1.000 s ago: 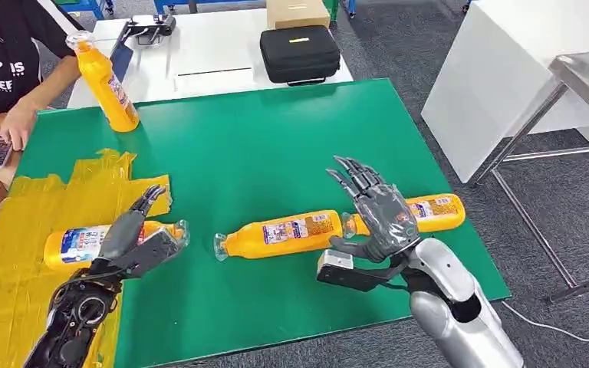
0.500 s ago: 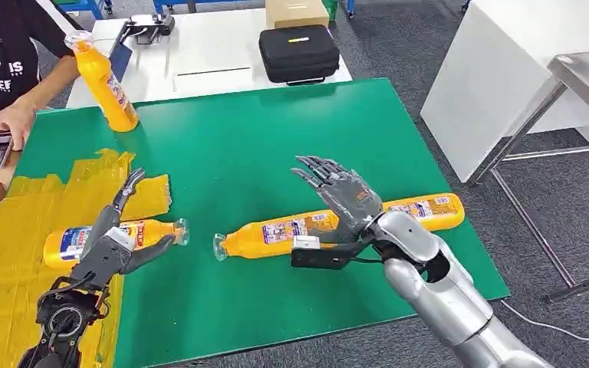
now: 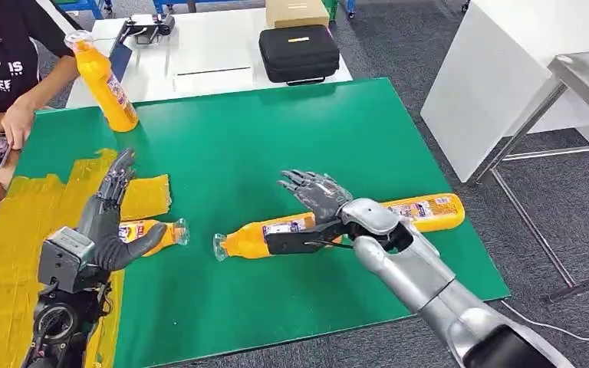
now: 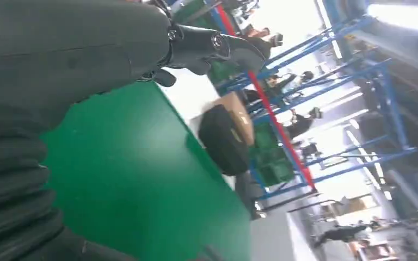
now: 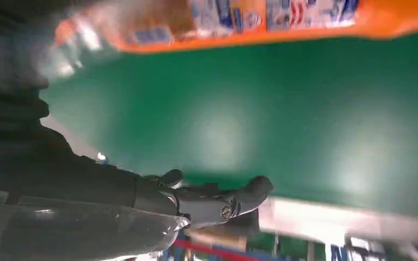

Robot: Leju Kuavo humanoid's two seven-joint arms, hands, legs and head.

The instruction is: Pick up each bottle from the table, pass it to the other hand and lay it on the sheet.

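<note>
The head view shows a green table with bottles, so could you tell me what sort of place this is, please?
Probably a robotics lab or industrial workshop. The green table carries staged orange bottles, a black equipment case sits on a white table behind, and blue metal racking stands beyond, in the left wrist view.

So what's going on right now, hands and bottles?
Both hands open: right hand above the middle bottle, left hand over the bottle on the yellow sheet. Third bottle lying, fourth upright. Nothing in the way.
</note>
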